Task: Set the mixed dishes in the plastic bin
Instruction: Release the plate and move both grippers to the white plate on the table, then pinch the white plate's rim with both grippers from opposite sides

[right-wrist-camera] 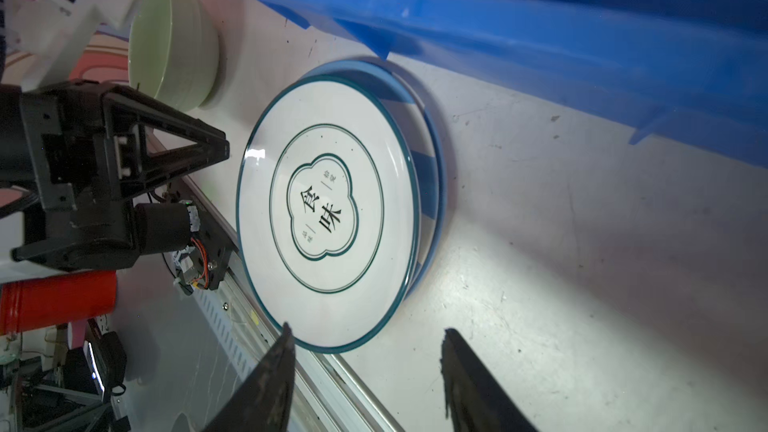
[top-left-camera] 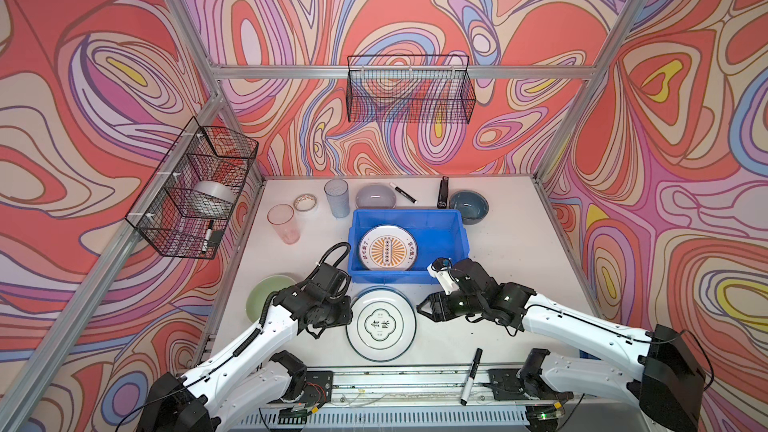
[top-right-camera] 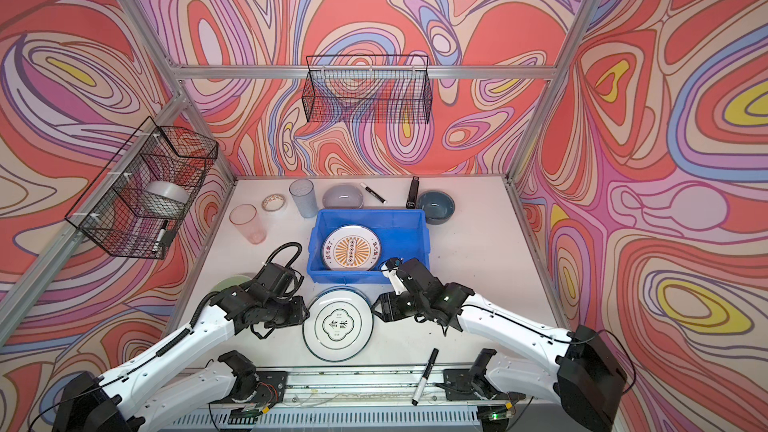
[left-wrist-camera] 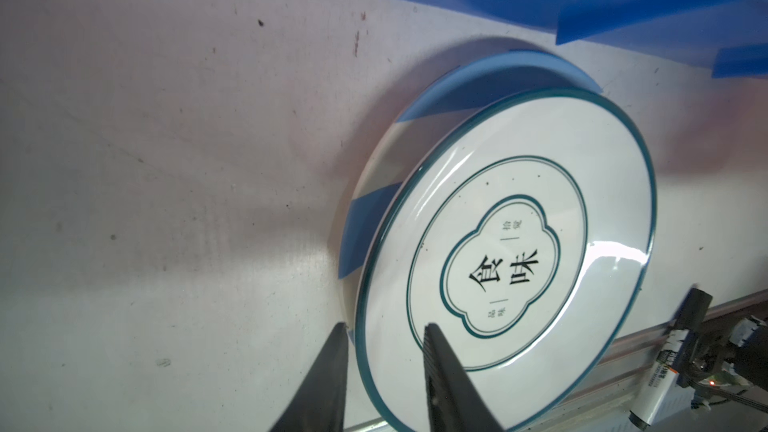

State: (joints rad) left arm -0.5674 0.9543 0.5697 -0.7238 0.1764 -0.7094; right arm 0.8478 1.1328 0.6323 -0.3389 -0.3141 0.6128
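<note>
A teal-rimmed lettered plate (top-left-camera: 381,324) (top-right-camera: 337,324) lies on a blue-white striped plate (left-wrist-camera: 478,85) just in front of the blue plastic bin (top-left-camera: 440,238). An orange sunburst plate (top-left-camera: 387,248) leans inside the bin. My left gripper (top-left-camera: 351,317) (left-wrist-camera: 384,326) is open at the lettered plate's left rim, one finger outside it and one over its face. At the plate's right edge my right gripper (top-left-camera: 418,310) (right-wrist-camera: 366,328) stands open, holding nothing. A green bowl (top-left-camera: 266,297) sits behind the left arm.
A pink tumbler stands left of the bin, and behind the bin stand a bluish tumbler (top-left-camera: 336,197), a lavender bowl (top-left-camera: 375,196) and a dark blue bowl (top-left-camera: 468,205), with a small patterned dish and a marker (top-left-camera: 402,192). Another marker (top-left-camera: 471,376) lies at the front rail. Wire baskets (top-left-camera: 195,189) hang on the walls.
</note>
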